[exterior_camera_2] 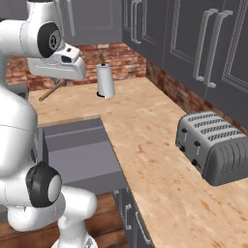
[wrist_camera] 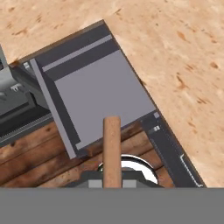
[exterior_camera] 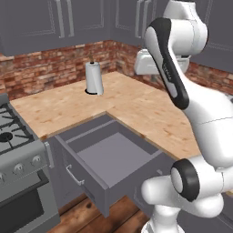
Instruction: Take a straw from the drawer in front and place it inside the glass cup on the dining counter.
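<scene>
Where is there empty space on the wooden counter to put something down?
The widest bare patch of the wooden counter lies between the paper towel roll and the toaster. Another free strip runs from the roll toward the stove. The drawer bottom is bare too. It is crowded above the drawer, where the end effector holds the straw.
</scene>
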